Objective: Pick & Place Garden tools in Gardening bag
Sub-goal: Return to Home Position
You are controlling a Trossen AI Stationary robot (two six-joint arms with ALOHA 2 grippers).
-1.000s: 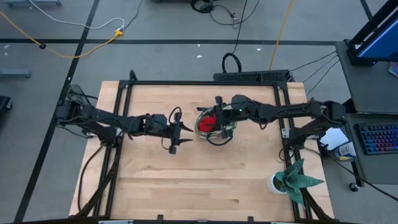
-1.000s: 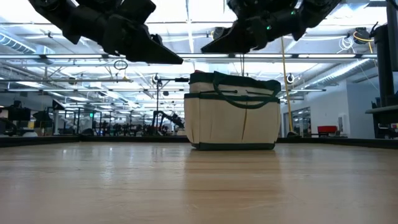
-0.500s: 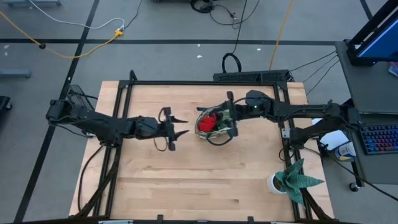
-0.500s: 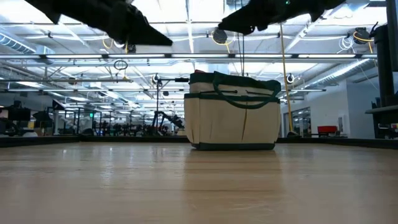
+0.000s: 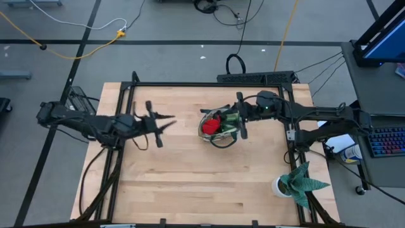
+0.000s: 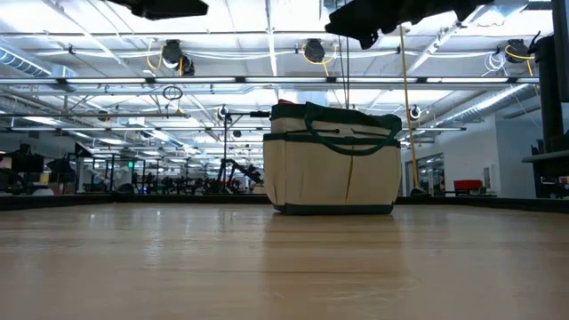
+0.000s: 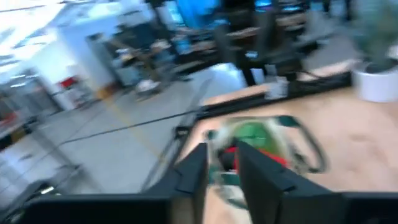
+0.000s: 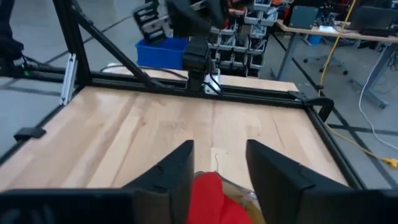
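Standing gardening bag point(image 6: 333, 173), red glove point(image 5: 211, 125) inside.

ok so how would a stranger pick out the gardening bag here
On the wooden table, look near the middle, slightly toward the right arm. The gardening bag is a cream tote with green trim; unlike the corner potted plant, it holds a red glove.

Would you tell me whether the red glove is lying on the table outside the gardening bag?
No, in the high view the red glove sits inside the open top of the gardening bag, not on the table.
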